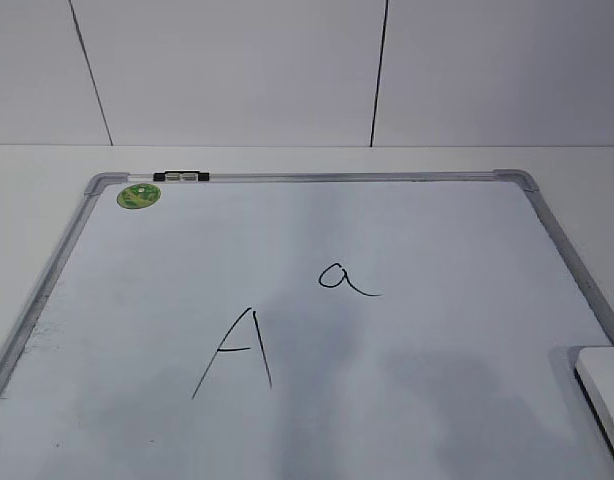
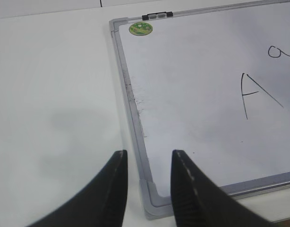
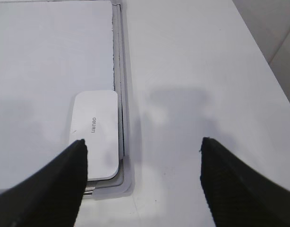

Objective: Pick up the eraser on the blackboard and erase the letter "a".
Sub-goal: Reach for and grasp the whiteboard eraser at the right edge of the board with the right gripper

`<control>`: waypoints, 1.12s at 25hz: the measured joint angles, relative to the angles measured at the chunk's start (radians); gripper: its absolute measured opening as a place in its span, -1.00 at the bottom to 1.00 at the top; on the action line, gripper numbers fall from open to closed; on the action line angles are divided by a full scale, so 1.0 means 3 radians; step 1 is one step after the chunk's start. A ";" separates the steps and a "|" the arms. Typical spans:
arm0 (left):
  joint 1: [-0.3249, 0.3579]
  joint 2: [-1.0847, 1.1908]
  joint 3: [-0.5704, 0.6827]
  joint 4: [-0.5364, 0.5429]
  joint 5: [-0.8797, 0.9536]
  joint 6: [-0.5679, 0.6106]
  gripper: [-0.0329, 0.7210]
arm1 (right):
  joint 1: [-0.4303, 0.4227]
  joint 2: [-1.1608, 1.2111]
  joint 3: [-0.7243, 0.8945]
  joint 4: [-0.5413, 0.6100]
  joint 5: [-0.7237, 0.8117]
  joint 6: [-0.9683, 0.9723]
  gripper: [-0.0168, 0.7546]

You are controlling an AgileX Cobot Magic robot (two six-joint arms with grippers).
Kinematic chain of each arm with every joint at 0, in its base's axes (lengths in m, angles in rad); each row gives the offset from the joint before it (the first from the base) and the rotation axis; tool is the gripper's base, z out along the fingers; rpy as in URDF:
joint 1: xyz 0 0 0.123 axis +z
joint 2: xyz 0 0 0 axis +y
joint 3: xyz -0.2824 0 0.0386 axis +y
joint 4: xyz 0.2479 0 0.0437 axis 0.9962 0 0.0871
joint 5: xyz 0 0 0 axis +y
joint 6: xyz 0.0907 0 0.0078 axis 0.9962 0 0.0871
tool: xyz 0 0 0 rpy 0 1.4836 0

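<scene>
The blackboard [image 1: 437, 240] is a white board with a silver frame lying flat on the table. The small cursive letter "a" [image 1: 342, 278] is near its middle; part of it shows at the right edge of the left wrist view [image 2: 281, 52]. The white eraser [image 3: 96, 135] lies on the board's near right corner, and shows at the right edge of the exterior view [image 1: 605, 392]. My right gripper [image 3: 142, 146] is open and empty, above the board's frame, with the eraser by its left finger. My left gripper [image 2: 147, 158] is open and empty above the board's near left corner.
A larger capital "A" [image 1: 237, 352] is drawn left of the small letter. A round green sticker [image 1: 138, 195] and a black clip [image 1: 182, 177] sit at the board's far left corner. White table [image 3: 197, 71] surrounds the board; a white wall [image 1: 237, 70] stands behind.
</scene>
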 joint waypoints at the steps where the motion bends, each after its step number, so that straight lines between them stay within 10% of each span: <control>1: 0.0000 0.0000 0.0000 0.0000 0.0000 0.0000 -0.29 | 0.0000 0.0000 0.0000 0.0000 0.0000 0.0000 0.58; 28: 0.0000 0.0000 0.0000 0.0000 0.0000 0.0000 -0.29 | 0.0000 0.0000 0.0000 0.0000 0.0000 0.0000 0.58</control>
